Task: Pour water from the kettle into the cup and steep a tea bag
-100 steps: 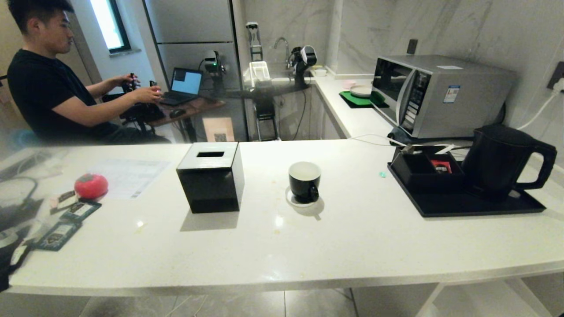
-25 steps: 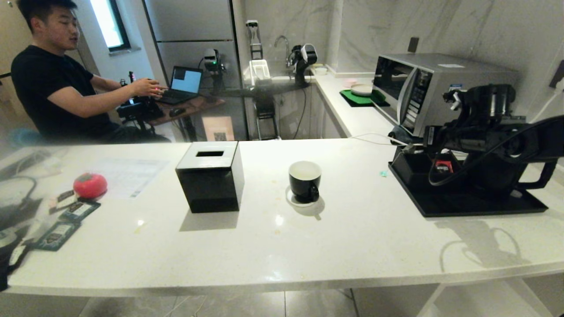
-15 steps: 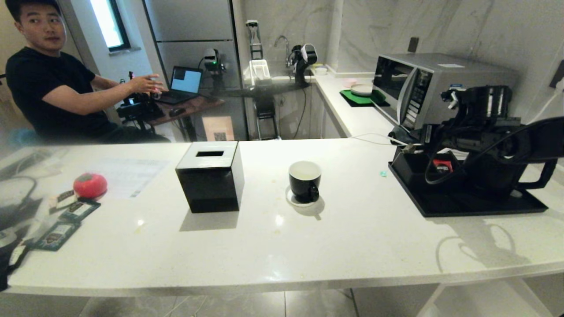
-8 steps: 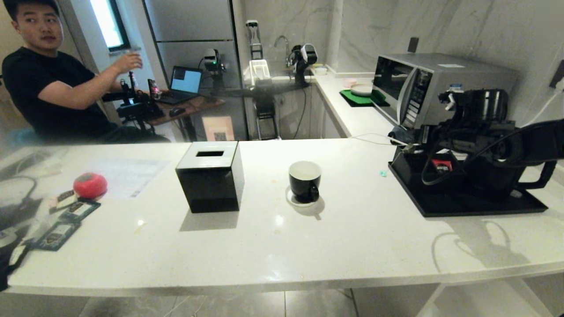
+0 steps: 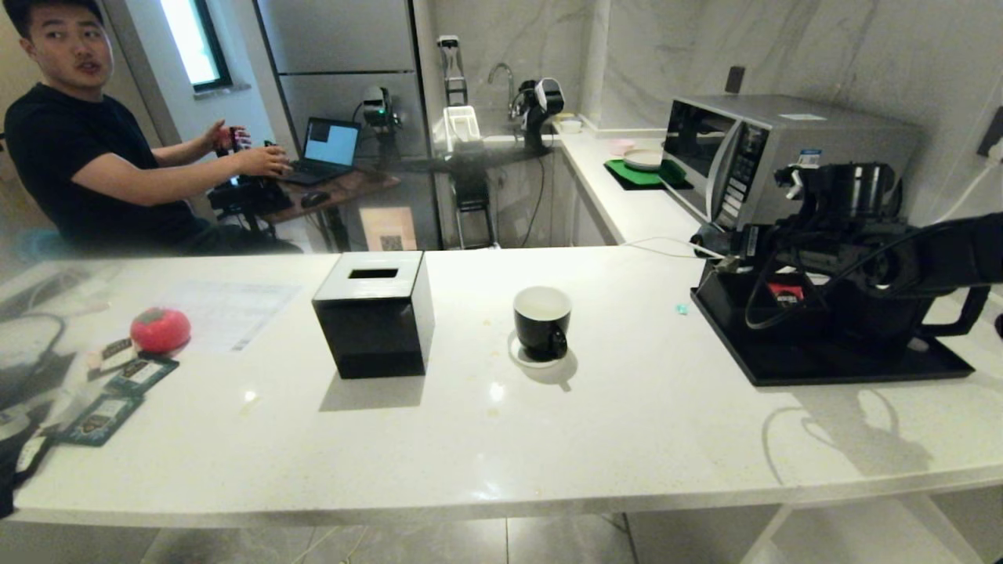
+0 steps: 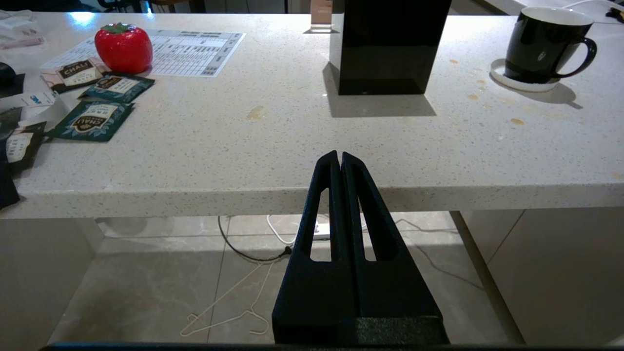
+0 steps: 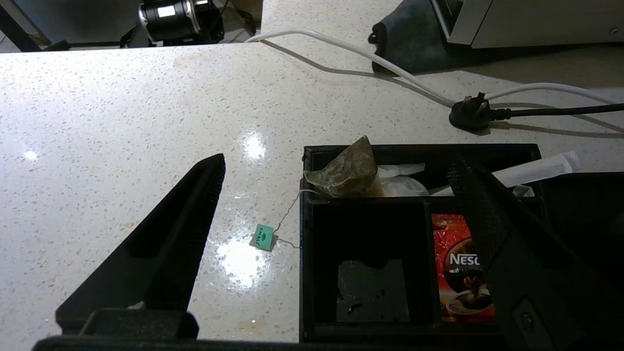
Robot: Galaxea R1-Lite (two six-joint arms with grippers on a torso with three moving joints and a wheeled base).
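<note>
The black kettle [image 5: 968, 313] stands on a black tray [image 5: 823, 366] at the right, mostly hidden behind my right arm [image 5: 850, 235]. The black cup [image 5: 541, 323] with its white inside sits on a coaster mid-counter. In the right wrist view the tea bag [image 7: 347, 170] leans in the back compartment of a black organiser box [image 7: 304, 273]. Its string runs over the rim to a green tag [image 7: 263, 237] on the counter. My right gripper [image 7: 336, 161] hovers open above the box, holding nothing. My left gripper [image 6: 340, 155] is shut and empty, below the counter's front edge.
A black tissue box [image 5: 376, 313] stands left of the cup. A microwave [image 5: 776, 164] sits behind the tray, with a plug and cords [image 7: 470, 114] beside the box. A red packet [image 7: 458, 263] lies in the box. Teal sachets [image 5: 102, 419] and a red tomato-shaped object [image 5: 161, 329] lie far left. A person [image 5: 78, 157] sits behind.
My right arm has come in over the tray and kettle and crept a little to the left in the last second. The person's hand rose and dropped back. Cup and kettle have not moved.
</note>
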